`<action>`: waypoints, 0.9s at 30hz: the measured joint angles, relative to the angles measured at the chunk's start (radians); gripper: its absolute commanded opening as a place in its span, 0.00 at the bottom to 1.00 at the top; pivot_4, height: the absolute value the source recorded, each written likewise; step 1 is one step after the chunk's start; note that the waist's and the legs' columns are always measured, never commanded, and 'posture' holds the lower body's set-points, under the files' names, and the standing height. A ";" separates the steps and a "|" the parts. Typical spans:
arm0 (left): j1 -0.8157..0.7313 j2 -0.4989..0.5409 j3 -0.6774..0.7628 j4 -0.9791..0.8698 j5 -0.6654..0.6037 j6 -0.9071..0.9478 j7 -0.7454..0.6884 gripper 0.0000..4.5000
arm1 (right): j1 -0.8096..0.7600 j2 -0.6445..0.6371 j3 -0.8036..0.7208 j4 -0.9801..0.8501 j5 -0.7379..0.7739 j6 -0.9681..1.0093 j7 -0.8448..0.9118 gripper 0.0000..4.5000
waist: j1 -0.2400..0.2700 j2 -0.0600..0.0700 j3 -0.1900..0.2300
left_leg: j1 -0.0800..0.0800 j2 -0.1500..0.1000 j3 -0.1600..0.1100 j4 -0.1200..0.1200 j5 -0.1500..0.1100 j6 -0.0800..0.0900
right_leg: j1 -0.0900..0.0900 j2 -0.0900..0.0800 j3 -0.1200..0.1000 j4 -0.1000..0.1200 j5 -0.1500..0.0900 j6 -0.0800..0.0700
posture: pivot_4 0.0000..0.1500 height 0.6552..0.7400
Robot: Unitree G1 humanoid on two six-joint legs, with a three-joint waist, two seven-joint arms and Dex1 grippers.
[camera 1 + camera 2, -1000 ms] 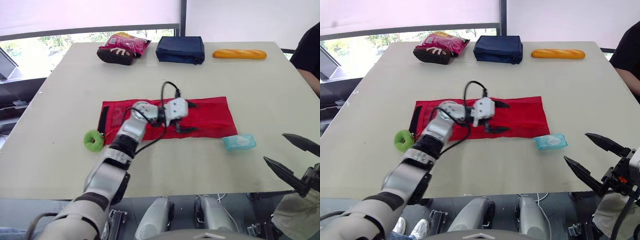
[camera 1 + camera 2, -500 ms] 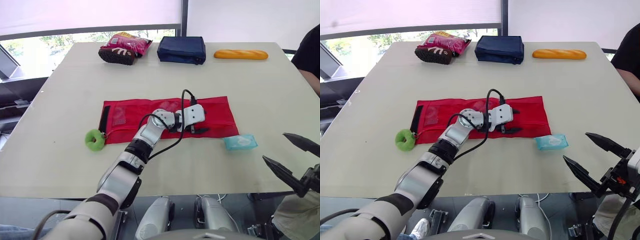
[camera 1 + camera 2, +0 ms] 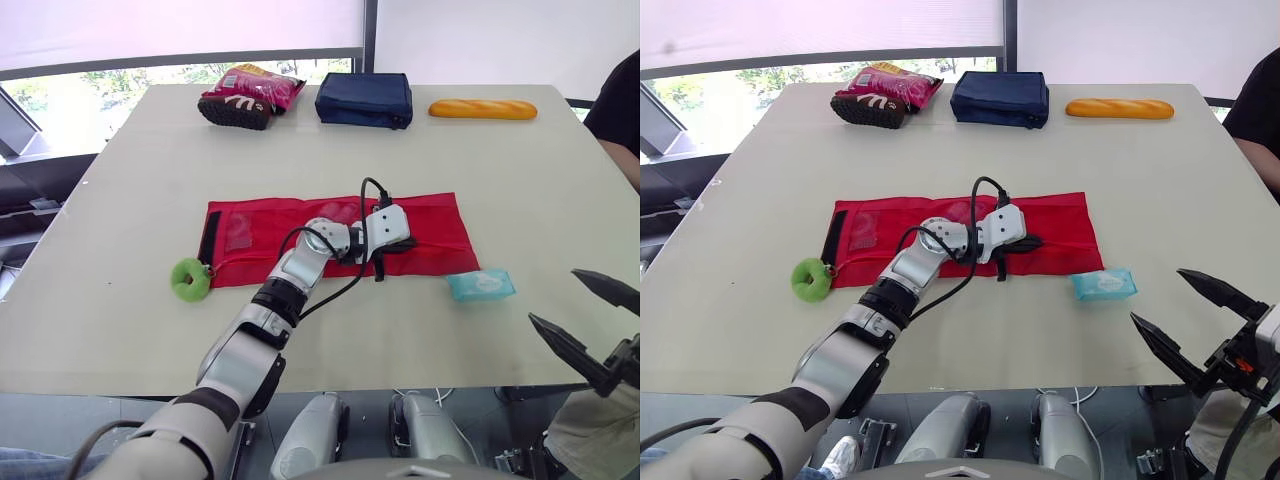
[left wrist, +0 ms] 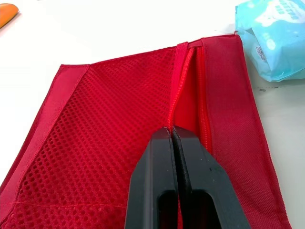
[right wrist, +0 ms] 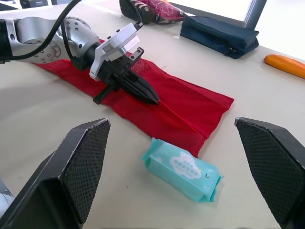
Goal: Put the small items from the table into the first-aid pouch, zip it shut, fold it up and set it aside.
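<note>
1. While the left gripper (image 4: pixel 171 131) rests on the red first-aid pouch (image 3: pixel 250 235), its fingers (image 4: pixel 157 162) are pressed together, pinching the zipper (image 4: pixel 181 88).
2. Pouch lies flat and unfolded, mid-table (image 3: pixel 120 300).
3. Teal wipes pack (image 3: pixel 480 285) sits just beside the pouch's near right corner.
4. Right gripper (image 3: pixel 1158 296) hovers off the table's near right edge, fingers spread wide, holding nothing.
</note>
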 measured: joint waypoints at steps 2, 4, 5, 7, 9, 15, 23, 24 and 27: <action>0.000 0.000 0.006 0.000 -0.008 0.010 -0.008 0.01 | 0.008 0.004 0.000 0.008 -0.001 -0.005 0.001 1.00 | 0.000 0.000 0.000 | 0.000 0.000 0.000 0.000 0.000 0.000 | 0.000 0.000 0.000 0.000 0.000 0.000 | 1.00 0.99; -0.002 0.000 0.017 0.000 -0.018 0.022 -0.018 0.01 | 0.017 0.009 -0.003 0.009 0.001 -0.014 0.009 1.00 | 0.000 0.000 0.000 | 0.000 0.000 0.000 0.000 0.000 0.000 | 0.000 0.000 0.000 0.000 0.000 0.000 | 1.00 0.99; -0.007 -0.001 0.022 0.000 -0.031 0.035 -0.025 0.01 | 0.026 0.011 -0.013 0.009 0.005 -0.018 0.019 1.00 | 0.000 0.000 0.000 | 0.000 0.000 0.000 0.000 0.000 0.000 | 0.000 0.000 0.000 0.000 0.000 0.000 | 1.00 0.99; -0.021 0.000 0.033 0.000 -0.050 0.052 -0.043 0.01 | 0.058 0.015 -0.048 0.011 0.017 -0.029 0.040 1.00 | 0.001 0.000 0.000 | 0.000 0.000 0.000 0.000 0.000 0.000 | 0.000 0.000 0.000 0.000 0.000 0.000 | 1.00 0.99; -0.030 0.011 0.041 0.000 -0.055 0.051 -0.066 0.01 | 0.095 0.024 -0.092 0.016 0.035 -0.039 0.060 1.00 | 0.001 0.000 0.000 | 0.000 0.000 0.000 0.000 -0.001 0.001 | 0.000 0.000 0.000 -0.001 0.000 0.000 | 1.00 0.99; -0.063 0.038 0.056 0.033 -0.072 0.049 -0.135 0.01 | 0.258 0.062 -0.234 0.037 0.084 -0.074 0.167 1.00 | 0.001 0.001 0.000 | 0.000 0.001 0.000 0.000 -0.002 0.003 | 0.001 0.000 0.000 -0.001 0.000 0.001 | 1.00 0.99; -0.093 0.018 0.056 0.098 -0.071 0.024 -0.154 0.01 | 0.169 -0.067 -0.215 0.130 -0.016 -0.090 0.194 1.00 | -0.001 0.001 0.000 | 0.001 0.001 0.000 0.000 -0.002 0.003 | 0.001 0.000 0.000 -0.002 -0.002 0.002 | 1.00 0.99; -0.095 0.018 0.056 0.104 -0.071 0.019 -0.153 0.01 | 0.136 -0.101 -0.187 0.147 -0.034 -0.085 0.193 1.00 | -0.004 0.000 0.000 | 0.001 0.001 0.000 0.000 -0.002 0.003 | 0.001 0.000 0.000 -0.002 -0.001 0.002 | 1.00 0.99; -0.099 0.003 0.055 0.130 -0.066 -0.002 -0.141 0.01 | -0.061 -0.238 -0.020 0.249 -0.116 -0.060 0.189 1.00 | -0.001 0.000 0.000 | 0.001 0.000 0.001 0.000 0.000 0.000 | 0.001 0.000 0.000 -0.002 0.000 0.000 | 1.00 0.99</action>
